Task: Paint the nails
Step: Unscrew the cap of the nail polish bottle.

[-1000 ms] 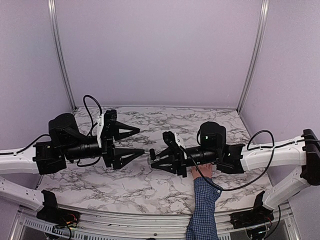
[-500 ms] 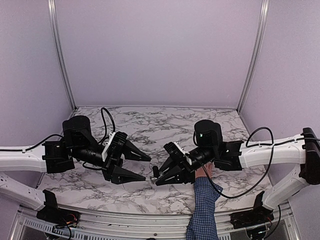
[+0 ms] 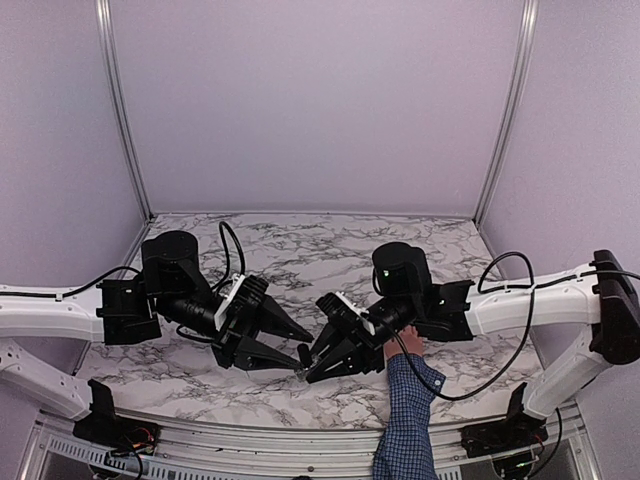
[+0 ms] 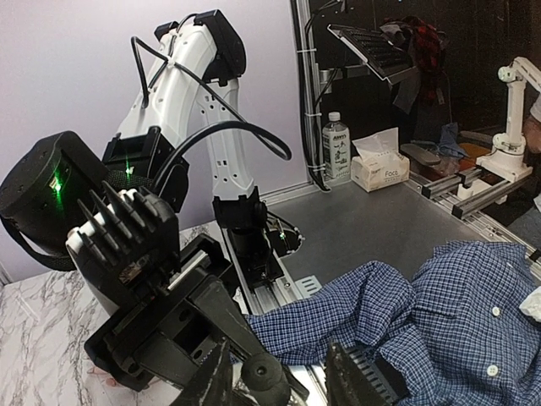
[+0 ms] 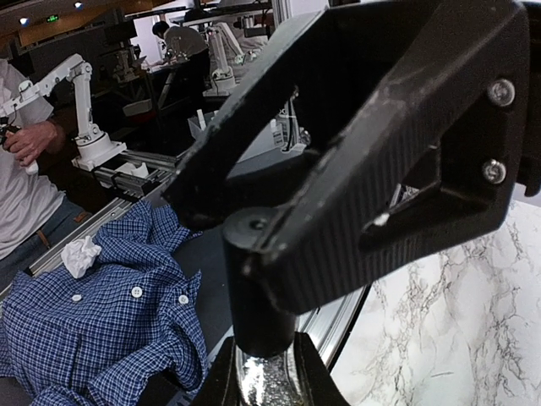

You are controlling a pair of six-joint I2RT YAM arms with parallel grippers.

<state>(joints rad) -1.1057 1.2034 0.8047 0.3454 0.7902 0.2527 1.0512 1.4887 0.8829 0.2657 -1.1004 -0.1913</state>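
My right gripper (image 3: 307,366) is shut on a small bottle of silvery polish (image 5: 267,378) with a tall black cap (image 5: 260,296), held well above the marble table (image 3: 270,250) near the front middle. My left gripper (image 3: 303,352) meets it from the left, its jaws open on either side of the cap (image 4: 262,381); one finger touches the cap and a gap stays at the other finger (image 4: 351,376). A pale hand (image 3: 407,346) in a blue checked sleeve (image 3: 405,420) lies on the table under my right arm. The nails are hidden.
The left arm's fingers (image 5: 380,152) fill most of the right wrist view. The person's blue checked shirt (image 4: 439,296) shows beyond the table's metal front rail (image 3: 300,440). Lilac walls close in the back and sides.
Both arms have moved toward the front middle of the table. The left jaws have narrowed around the bottle's cap. The right gripper still holds the bottle.
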